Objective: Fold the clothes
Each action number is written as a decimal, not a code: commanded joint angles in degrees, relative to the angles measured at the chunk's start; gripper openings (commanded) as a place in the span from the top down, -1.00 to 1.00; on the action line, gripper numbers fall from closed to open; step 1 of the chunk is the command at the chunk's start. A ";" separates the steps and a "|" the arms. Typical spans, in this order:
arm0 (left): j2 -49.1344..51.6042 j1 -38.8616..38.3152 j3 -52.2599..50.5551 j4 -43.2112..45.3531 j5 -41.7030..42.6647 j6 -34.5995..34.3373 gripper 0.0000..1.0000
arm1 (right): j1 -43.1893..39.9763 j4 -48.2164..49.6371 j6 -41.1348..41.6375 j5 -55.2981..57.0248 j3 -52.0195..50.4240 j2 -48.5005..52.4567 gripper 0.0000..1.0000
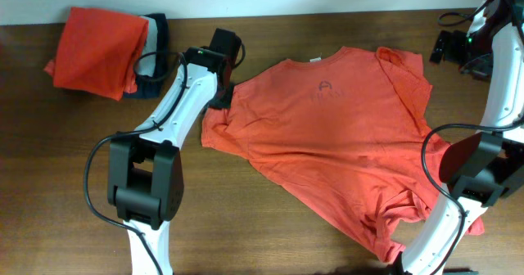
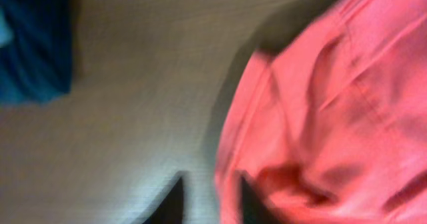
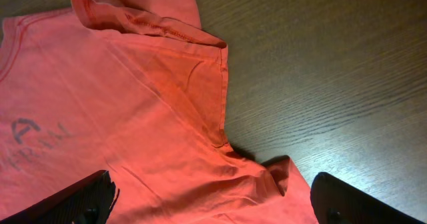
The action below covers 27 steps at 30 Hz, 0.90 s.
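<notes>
Across the brown bench the shirt is spread, rumpled at its hem, so flattening is judged in hand, with the left end effector narrowly parted at a sleeve, the right end effector held wide, and an edge grasp called for next.

I count one coral-red T-shirt, one folded orange garment, one navy garment, and two arms: left arm, right arm.
</notes>
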 commanded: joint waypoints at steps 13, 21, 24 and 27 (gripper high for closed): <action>3.32 1.22 0.35 7.41 5.73 -0.22 0.99 | 0.04 -0.11 0.17 0.35 0.02 -0.74 -0.97; 7.50 1.22 0.37 7.43 14.34 -0.22 0.99 | 0.04 -0.11 0.20 0.33 0.02 -0.74 -0.98; 9.07 1.38 0.35 7.17 14.32 -0.20 1.00 | 0.04 -0.09 0.20 0.33 0.02 -0.74 -0.97; 9.49 1.70 0.37 7.23 14.10 -0.17 0.99 | 0.04 -0.11 0.17 0.33 0.02 -0.74 -0.97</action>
